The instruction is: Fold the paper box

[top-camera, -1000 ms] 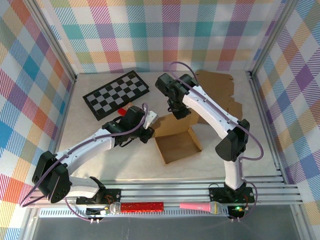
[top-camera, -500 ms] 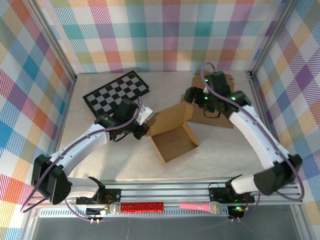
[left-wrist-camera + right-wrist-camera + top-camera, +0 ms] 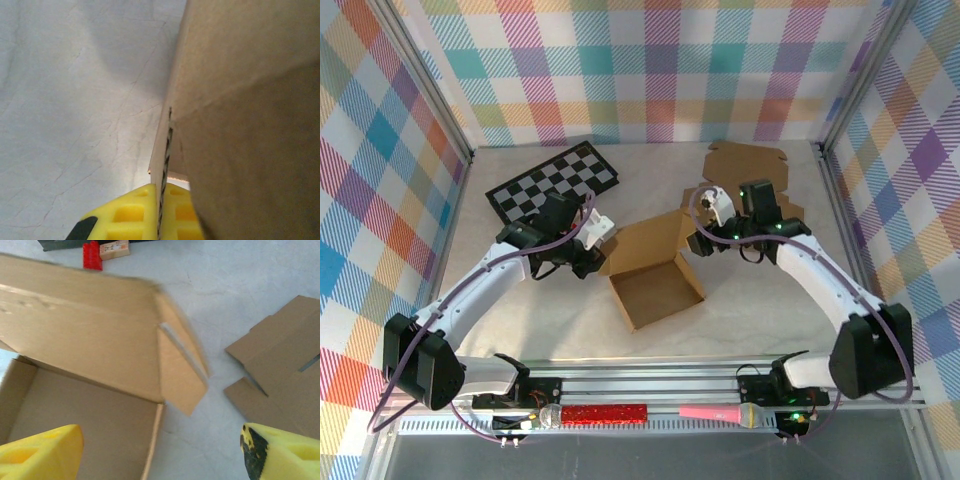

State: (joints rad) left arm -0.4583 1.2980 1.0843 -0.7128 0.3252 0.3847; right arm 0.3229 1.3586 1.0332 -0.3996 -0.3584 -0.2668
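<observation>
The brown paper box (image 3: pixel 655 292) lies open in the middle of the table, its lid (image 3: pixel 648 238) standing up at the back. My left gripper (image 3: pixel 598 262) is at the box's left corner. In the left wrist view its yellow fingers (image 3: pixel 130 215) are shut on a thin cardboard wall (image 3: pixel 161 165) of the box. My right gripper (image 3: pixel 694 242) hangs at the lid's right end, jaws wide apart. In the right wrist view the gripper (image 3: pixel 162 455) has nothing between its fingers; below it are the lid (image 3: pixel 85 325), a side flap (image 3: pixel 181 375) and the box floor (image 3: pixel 85 415).
A chessboard (image 3: pixel 552 187) lies at the back left. Flat cardboard sheets (image 3: pixel 752 168) lie at the back right, also seen as sheets (image 3: pixel 282 367) in the right wrist view. A red block (image 3: pixel 91 255) and a small wooden block (image 3: pixel 114 248) sit beyond the lid. The front rail holds a red stick (image 3: pixel 605 412) and a pink microphone (image 3: pixel 720 412).
My right gripper let go of the lid, opened, swung out to the right and came back beside the lid. The left gripper dragged the box a little toward the left and front.
</observation>
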